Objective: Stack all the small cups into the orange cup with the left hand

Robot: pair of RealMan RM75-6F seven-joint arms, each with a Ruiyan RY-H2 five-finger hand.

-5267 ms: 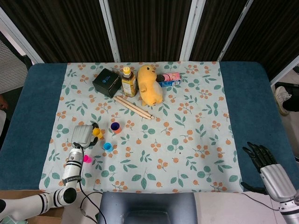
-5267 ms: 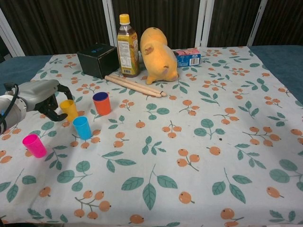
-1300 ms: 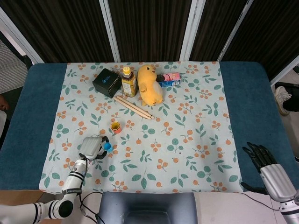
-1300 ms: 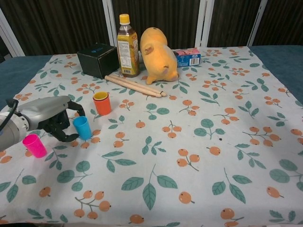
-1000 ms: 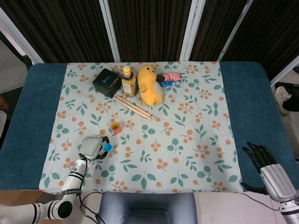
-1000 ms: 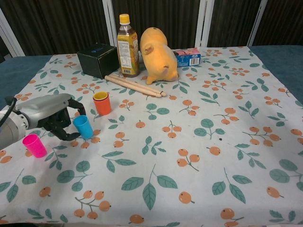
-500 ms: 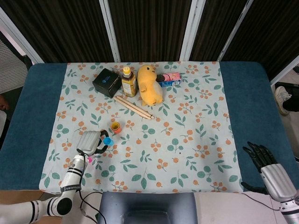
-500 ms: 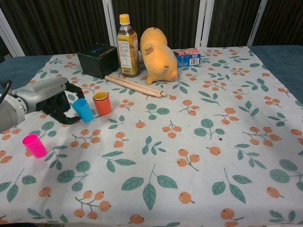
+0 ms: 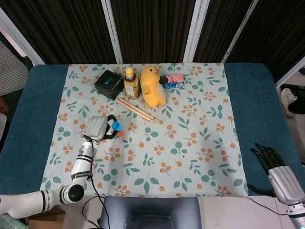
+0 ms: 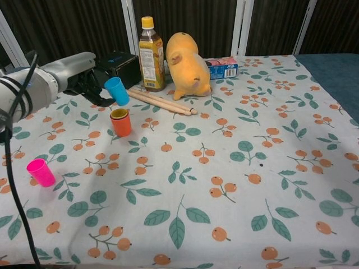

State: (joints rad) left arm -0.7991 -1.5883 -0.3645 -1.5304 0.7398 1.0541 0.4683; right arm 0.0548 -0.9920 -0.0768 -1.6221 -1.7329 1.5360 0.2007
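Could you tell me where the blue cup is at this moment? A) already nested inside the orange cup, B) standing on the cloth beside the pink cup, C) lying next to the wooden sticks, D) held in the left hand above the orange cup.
D: the left hand holds the blue cup in the air, just above the orange cup.

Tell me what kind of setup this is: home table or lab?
Likely a lab or demo rig: a table with a floral cloth before dark folding screens, props grouped at the back, such as a plush toy and a bottle.
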